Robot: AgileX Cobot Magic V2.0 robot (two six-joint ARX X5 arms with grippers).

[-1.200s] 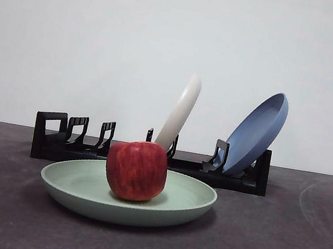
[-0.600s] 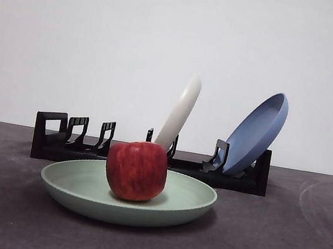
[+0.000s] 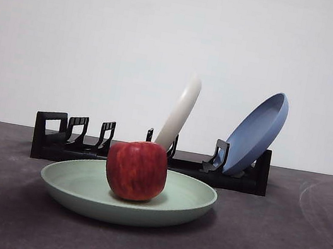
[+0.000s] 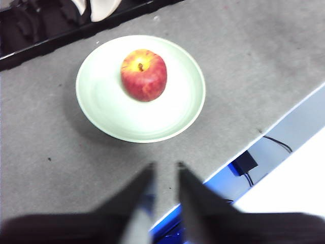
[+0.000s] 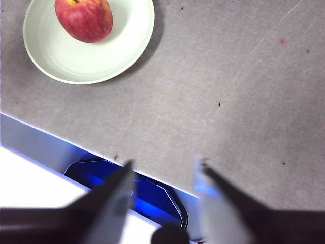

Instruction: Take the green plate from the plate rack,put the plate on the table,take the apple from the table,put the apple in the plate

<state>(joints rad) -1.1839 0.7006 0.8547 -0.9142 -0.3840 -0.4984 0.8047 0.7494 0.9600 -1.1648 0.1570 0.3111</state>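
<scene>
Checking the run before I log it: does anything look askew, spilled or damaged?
Nothing stands out. The apple sits upright in the green plate, which lies flat on the table; the cream plate and blue plate lean in the plate rack.

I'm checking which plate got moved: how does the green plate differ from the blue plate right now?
The green plate lies flat on the table; the blue plate stands tilted on edge in the plate rack. The green plate carries the apple; the blue plate carries nothing. Green is pale sage, blue is dusty blue. Both are round, shallow and matte with raised rims.
</scene>
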